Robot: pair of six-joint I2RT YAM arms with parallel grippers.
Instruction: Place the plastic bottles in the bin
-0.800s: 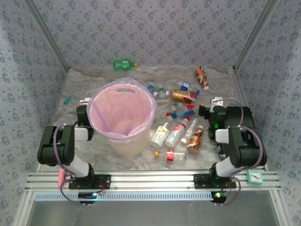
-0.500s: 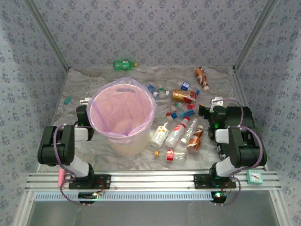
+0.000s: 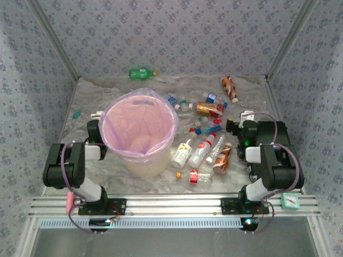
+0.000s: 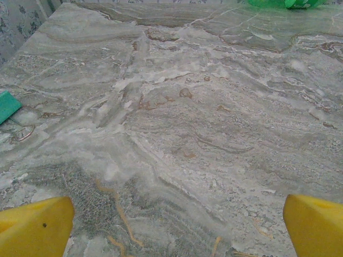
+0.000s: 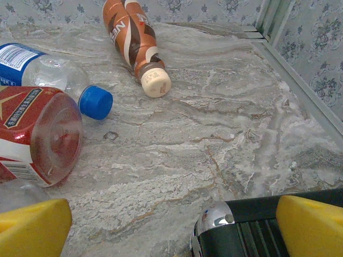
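Mostly the plastic bottles lie on their sides in a loose heap on the desk, just to the right of the bin; most are clear, with red, blue or white caps. Two lie apart from the heap: a green bottle at the far edge of the desk behind the bin, and an orange-brown bottle near the far right corner. The bin stands upright left of centre, a round beige bucket lined with a pink-purple bag folded over its rim. In the right wrist view the orange-brown bottle's cream cap points toward the camera. Beside it lies a blue-capped clear bottle, which touches a red-labelled bottle whose base faces the camera. The right tool is released, its yellow fingertips spread wide at the lower corners, low over bare desk and gripping nothing. The left tool is likewise released, its yellow fingertips wide apart over bare marbled desk on the bin's left. From there the green bottle is far ahead and a teal object lies off to the left. A pink cylinder lies by the left arm's base.
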